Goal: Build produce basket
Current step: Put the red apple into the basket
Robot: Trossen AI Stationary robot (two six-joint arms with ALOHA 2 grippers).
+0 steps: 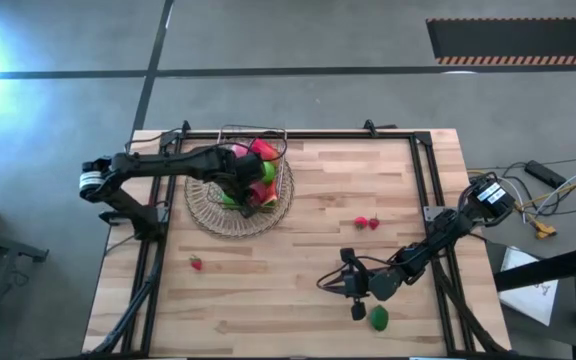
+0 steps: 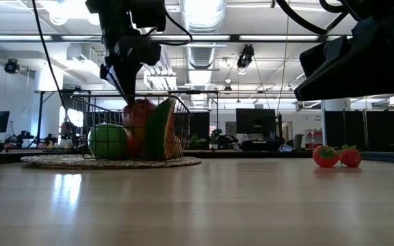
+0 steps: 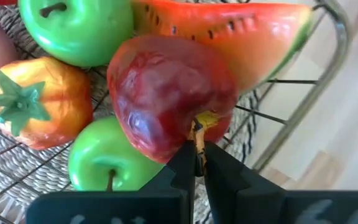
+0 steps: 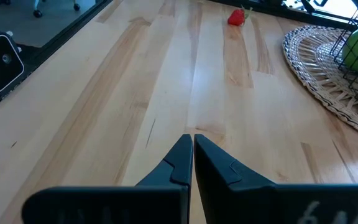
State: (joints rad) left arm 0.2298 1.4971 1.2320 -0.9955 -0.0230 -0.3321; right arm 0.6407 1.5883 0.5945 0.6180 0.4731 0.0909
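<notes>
The wire basket (image 1: 253, 150) stands on the round woven mat (image 1: 208, 215) at the table's far left. In it lie green apples (image 3: 79, 25), an orange tomato (image 3: 39, 99), a watermelon slice (image 3: 229, 31) and a red apple (image 3: 169, 93). My left gripper (image 3: 197, 155) reaches down into the basket and is shut on the red apple. My right gripper (image 4: 192, 146) is shut and touches nothing, above the near right part of the table. A dark green, lime-like fruit lies just beside it. Red berries (image 1: 368, 222) rest mid-table, and one more berry (image 1: 196, 263) rests near the left. My left gripper pinches the red apple's thin stem (image 3: 197, 132) between its two fingertips (image 3: 182, 163). The fingers come from above, pointing down into the basket. The apple sits on top of the pile, over a green apple (image 3: 104, 165) and against the watermelon slice; whether it rests on them I cannot tell.
The basket's wire rim (image 3: 328, 62) stands close beside the held apple. Bare wood (image 4: 166, 81) stretches ahead of my right gripper toward the mat (image 4: 328, 74). Black rails (image 1: 433, 190) frame the table's left, far and right sides.
</notes>
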